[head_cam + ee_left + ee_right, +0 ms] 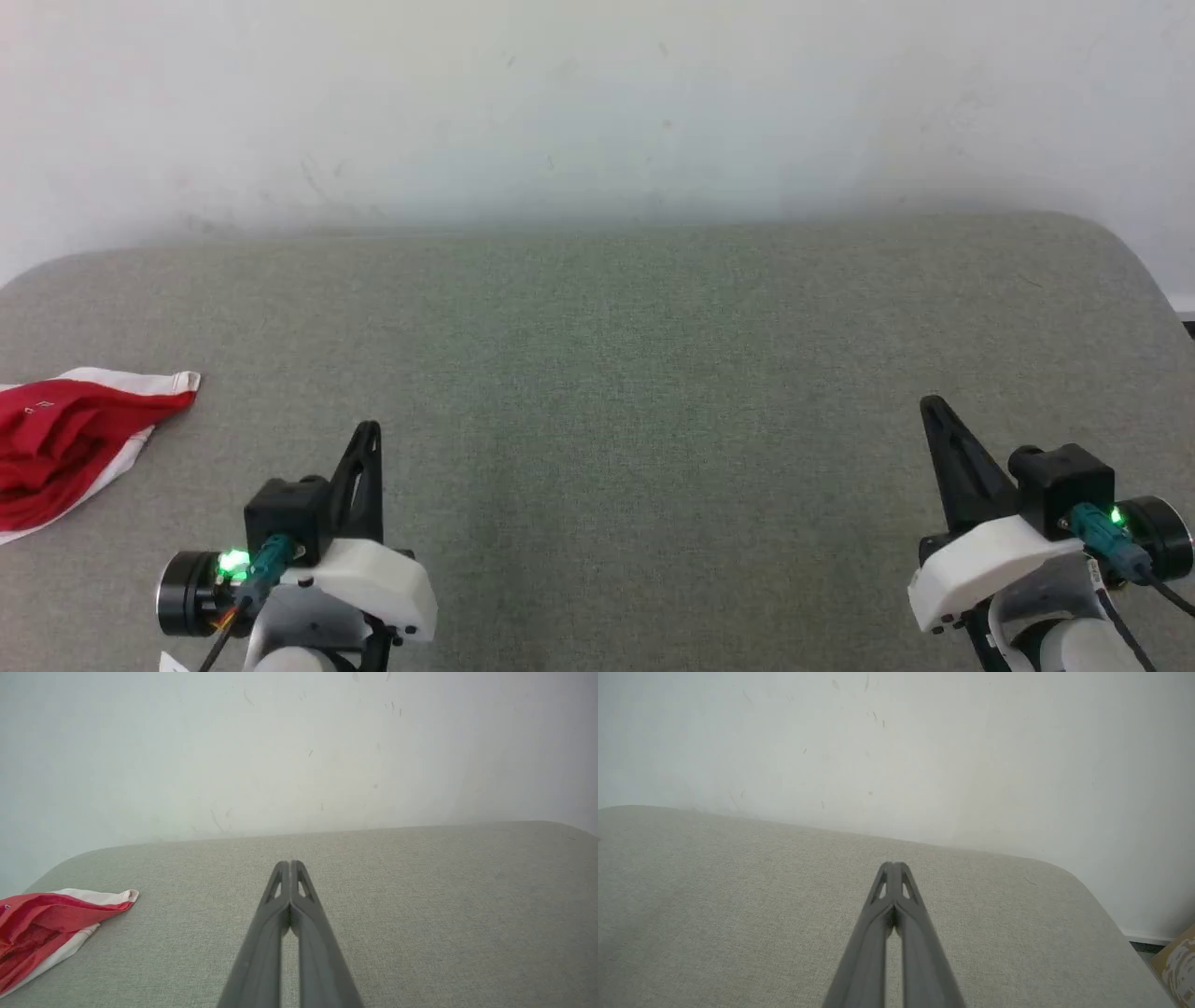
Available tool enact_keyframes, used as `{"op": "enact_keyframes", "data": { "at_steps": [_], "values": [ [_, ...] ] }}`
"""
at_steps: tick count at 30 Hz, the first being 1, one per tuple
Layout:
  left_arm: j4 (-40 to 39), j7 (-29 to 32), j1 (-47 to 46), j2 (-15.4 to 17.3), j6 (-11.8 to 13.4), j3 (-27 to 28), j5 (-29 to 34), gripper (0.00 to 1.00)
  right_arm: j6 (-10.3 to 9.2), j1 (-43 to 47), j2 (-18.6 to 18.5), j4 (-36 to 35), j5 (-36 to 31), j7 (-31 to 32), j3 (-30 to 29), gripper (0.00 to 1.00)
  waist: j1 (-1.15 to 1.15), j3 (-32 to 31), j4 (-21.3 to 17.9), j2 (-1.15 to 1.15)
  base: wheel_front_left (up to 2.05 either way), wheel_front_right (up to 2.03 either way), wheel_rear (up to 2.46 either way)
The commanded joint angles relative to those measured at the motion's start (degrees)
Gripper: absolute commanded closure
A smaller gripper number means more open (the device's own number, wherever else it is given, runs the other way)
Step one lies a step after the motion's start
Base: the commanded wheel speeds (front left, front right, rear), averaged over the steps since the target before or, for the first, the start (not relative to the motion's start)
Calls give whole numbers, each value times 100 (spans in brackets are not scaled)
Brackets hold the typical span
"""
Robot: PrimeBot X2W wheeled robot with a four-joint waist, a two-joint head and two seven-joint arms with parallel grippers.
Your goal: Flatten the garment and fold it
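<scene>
The garment (65, 443) is a crumpled heap of red fabric with white stripes at the far left edge of the grey padded surface (597, 373), partly cut off by the head view's border. It shows again at the lower left of the left wrist view (46, 928). My left gripper (372, 429) hovers at the lower left, shut with nothing in it, well to the right of the garment. Its tips meet in the left wrist view (290, 863). My right gripper (929, 403) stands at the lower right, shut and empty, its tips together in the right wrist view (893, 864).
A pale wall (597, 103) rises right behind the grey surface. The surface has rounded far corners, and its right edge (1106, 919) drops off to the floor. A brown cardboard box (1176, 961) sits beyond that edge.
</scene>
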Motion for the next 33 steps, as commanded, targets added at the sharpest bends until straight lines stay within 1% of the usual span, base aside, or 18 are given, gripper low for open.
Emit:
{"op": "enact_keyframes", "data": {
  "at_steps": [1, 20, 21, 33],
  "values": [
    [-29, 2, 35, 42, 39, 21, 37, 100, 30, 47, 19, -17, -43, 4, -13, 100, 0, 0, 0, 0, 0, 0, 0],
    [-29, 2, 35, 42, 39, 21, 37, 100, 30, 47, 19, -17, -43, 4, -13, 100, 0, 0, 0, 0, 0, 0, 0],
    [0, 0, 0, 0, 0, 1, 0, 0, 0, 0, 1, 0, 0, 0, -1, 0, 0, 0, 0, 0, 0, 0, 0],
    [94, -114, -51, -5, -12, -29, -75, 0, -5, -3, -1, 50, 53, -114, -40, 0, 0, 5, -5, 0, 0, 0, 0]
  ]
}}
